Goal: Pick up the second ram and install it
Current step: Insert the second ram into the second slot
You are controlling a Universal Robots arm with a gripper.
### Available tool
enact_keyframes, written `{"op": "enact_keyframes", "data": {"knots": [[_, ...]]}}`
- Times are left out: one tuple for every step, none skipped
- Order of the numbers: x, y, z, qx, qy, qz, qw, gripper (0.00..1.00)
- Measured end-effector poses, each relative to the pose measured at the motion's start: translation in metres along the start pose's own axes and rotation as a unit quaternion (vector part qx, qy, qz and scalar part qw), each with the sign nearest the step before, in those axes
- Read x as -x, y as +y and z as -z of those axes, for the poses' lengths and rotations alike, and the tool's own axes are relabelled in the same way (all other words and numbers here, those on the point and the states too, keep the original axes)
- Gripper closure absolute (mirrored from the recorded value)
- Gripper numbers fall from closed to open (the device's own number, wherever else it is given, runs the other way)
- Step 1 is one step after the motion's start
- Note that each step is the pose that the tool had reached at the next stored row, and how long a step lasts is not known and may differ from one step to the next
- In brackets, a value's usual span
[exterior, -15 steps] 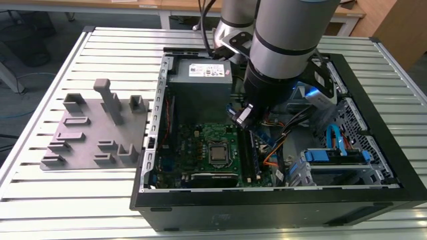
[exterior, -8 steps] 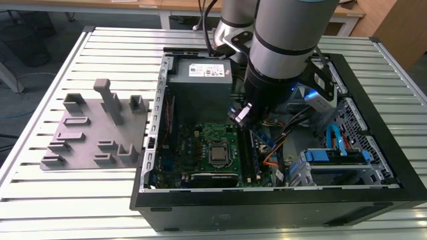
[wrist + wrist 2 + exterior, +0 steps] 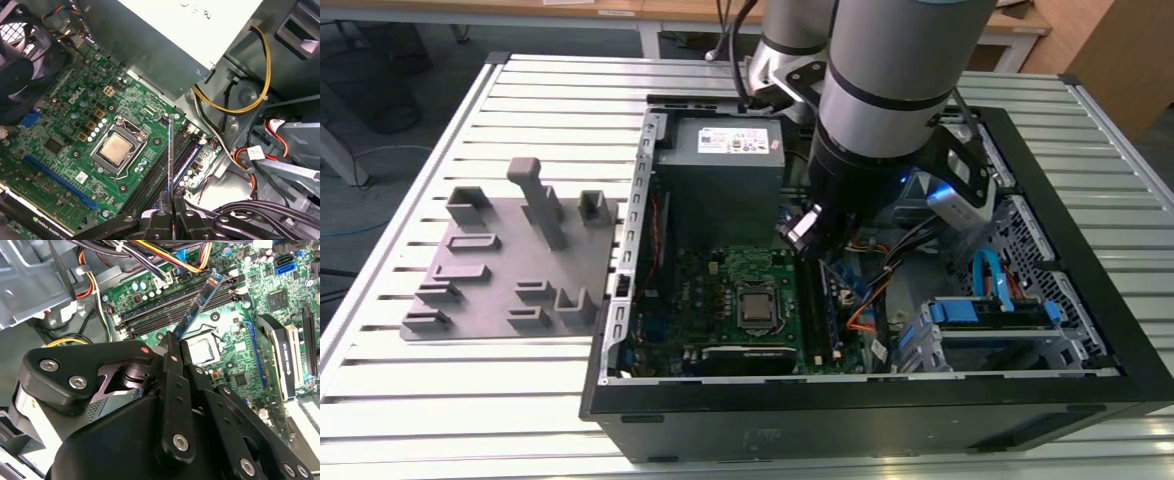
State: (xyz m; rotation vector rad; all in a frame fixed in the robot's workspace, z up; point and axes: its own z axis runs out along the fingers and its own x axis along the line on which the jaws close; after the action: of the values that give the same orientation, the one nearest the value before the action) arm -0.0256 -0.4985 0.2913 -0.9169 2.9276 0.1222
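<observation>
Starting at the exterior view's left, what stands on the slatted table?

— A grey fixture block with upright holders, just beside the open computer case.

— And inside the case, moving right?

— A grey power supply at the far end, with the green motherboard and its processor socket nearer the camera. Right of the socket, the robot arm reaches down into the case. Orange and blue cables lie past it, and furthest right sits a drive cage with blue parts.

— How is the tool?

— Clenched. In the second wrist view the gripper pinches one end of the second ram between its two black fingers. In the first wrist view the gripper holds the same second ram, seen edge-on as a thin line.

— Where is that stick, exactly?

— Over the motherboard, above the long black memory slots, with its free end reaching out across them. In the first wrist view its edge crosses those slots at a slant. Whether it touches a slot, I cannot tell.
</observation>
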Motion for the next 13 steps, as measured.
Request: {"op": "enact_keyframes", "data": {"knots": [[0.0,0.0,0.0,-0.0004,-0.0002,-0.004,1.0,0.87],[0.0,0.0,0.0,-0.0008,-0.0005,-0.008,1.0,0.87],[0.0,0.0,0.0,-0.0012,-0.0006,-0.012,0.9999,0.87],[0.0,0.0,-0.0001,-0.0015,-0.0009,-0.016,0.9999,0.87],[0.0,0.0,-0.0001,-0.0019,-0.0011,-0.021,0.9998,0.87],[0.0,0.0,-0.0001,-0.0023,-0.0013,-0.025,0.9997,0.87],[0.0,0.0,-0.0001,-0.0027,-0.0015,-0.028,0.9996,0.87],[0.0,0.0,-0.0001,-0.003,-0.0017,-0.032,0.9995,0.87],[0.0,0.0,-0.0001,-0.0034,-0.0019,-0.036,0.9993,0.87],[0.0,0.0,-0.0002,-0.0037,-0.0022,-0.04,0.9992,0.87],[0.0,0.0,-0.0002,-0.0041,-0.0024,-0.044,0.999,0.87],[0.0,0.0,-0.0002,-0.0045,-0.0026,-0.048,0.9988,0.87],[0.0,0.0,-0.0002,-0.0048,-0.0028,-0.052,0.9986,0.87]]}}
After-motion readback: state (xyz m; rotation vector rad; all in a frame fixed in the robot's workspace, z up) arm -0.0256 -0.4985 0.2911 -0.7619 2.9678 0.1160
